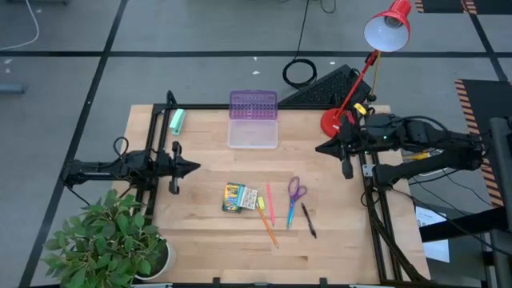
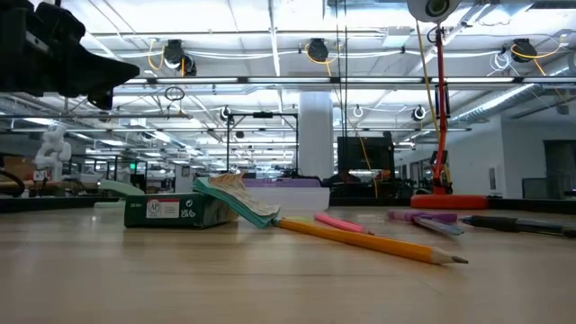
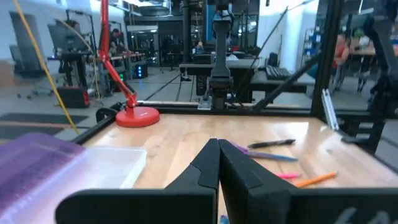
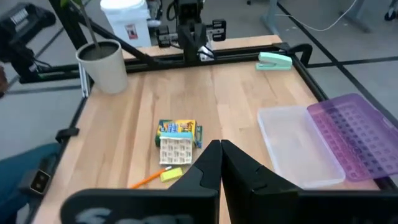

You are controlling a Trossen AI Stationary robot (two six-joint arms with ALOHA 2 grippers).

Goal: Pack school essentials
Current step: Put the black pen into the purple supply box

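**Risks before first pick; both grippers idle**

Risks, judged from the present layout: the thin pens lie flat and close together near the front edge of the wooden table [image 1: 200, 240], so a pinch on one could nudge its neighbour or slip off the low profile. The orange pencil [image 1: 269, 230] lies close to the pink pen [image 1: 270, 203]; lifting either may drag the other. The purple-handled scissors [image 1: 295, 194] sit just beside the black pen [image 1: 309, 221]. The yellow-green crayon box [image 1: 233, 197] has a small checked stationery set [image 1: 247, 199] and a small yellow piece [image 1: 260, 203] against it.

The clear box with open purple lid [image 1: 254, 120] sits at the back edge, well apart from the items; carries could drop things.

Left gripper [image 1: 190, 167], at the left edge: fingers pressed together, holding nothing, above the table. Right gripper [image 1: 322, 148], at the right edge: fingers likewise together, empty.
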